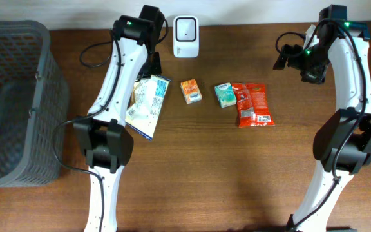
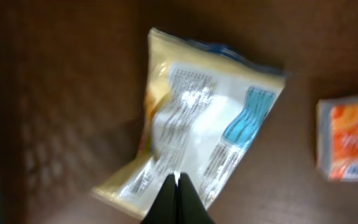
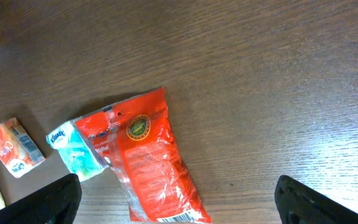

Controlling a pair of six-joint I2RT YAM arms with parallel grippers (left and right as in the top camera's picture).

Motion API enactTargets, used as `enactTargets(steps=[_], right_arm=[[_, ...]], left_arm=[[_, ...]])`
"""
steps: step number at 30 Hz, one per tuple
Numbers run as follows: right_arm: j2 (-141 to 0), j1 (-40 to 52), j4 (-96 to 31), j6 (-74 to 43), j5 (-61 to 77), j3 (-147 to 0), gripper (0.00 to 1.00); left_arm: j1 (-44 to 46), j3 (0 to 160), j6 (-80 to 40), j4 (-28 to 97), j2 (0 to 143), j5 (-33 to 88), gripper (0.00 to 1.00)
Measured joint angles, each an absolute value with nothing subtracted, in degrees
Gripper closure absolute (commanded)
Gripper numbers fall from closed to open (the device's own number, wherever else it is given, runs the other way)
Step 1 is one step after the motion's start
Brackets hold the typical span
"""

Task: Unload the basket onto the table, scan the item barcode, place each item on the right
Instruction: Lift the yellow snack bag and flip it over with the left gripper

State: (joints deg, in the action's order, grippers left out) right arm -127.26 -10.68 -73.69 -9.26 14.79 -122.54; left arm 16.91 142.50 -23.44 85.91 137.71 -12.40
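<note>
Far left: grey plastic bin (image 1: pixel 11 103), at the left edge of the brown table (image 1: pixel 192 174). Just right of it, the left arm (image 1: pixel 118 84), arched toward the far side and bent back down.

Left gripper (image 2: pixel 178 182) — fingers pressed together with no gap, tip over a yellow-and-white bag (image 1: pixel 148 105). Cannot tell whether touching the film or above it. Lies flat beside the left arm, white printed back up, with a blue patch toward the right in the left wrist view. Print too blurred to pick out a barcode.

Far middle, by the back edge: small white scanner (image 1: pixel 185 37), upright, apart from the bag.

Right of the bag, a row: orange packet (image 1: pixel 190 91), then a teal tissue pack (image 1: pixel 224 95) touching a red bag (image 1: pixel 254 105). All flat on the wood.

Far right: right gripper (image 3: pixel 179 202) — fingers spread wide, holding nothing. Hangs above the table, to the right of the red bag and farther back.
</note>
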Motion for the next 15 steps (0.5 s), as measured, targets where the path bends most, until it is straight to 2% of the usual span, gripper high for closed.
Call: enactTargets(steps=[5, 9, 11, 15], right_arm=[[-127.26, -10.68, -73.69, -9.26, 14.81, -122.54, 0.01], [-127.26, -10.68, -73.67, -9.3, 14.79, -122.54, 0.01], [-127.26, -10.68, -73.67, -9.28, 14.79, -122.54, 0.01], [-127.26, -10.68, -73.71, -9.28, 14.79, -122.54, 0.01]], left_arm=[[16.86, 133.23, -23.46, 71.16, 143.2, -14.9, 1.0], [16.53, 130.26, -23.24, 66.61, 146.12, -18.72, 1.0], [16.47, 131.33, -22.22, 67.94, 146.32, -18.96, 1.0], [16.36, 150.23, -20.6, 84.84, 148.33, -18.9, 0.99]])
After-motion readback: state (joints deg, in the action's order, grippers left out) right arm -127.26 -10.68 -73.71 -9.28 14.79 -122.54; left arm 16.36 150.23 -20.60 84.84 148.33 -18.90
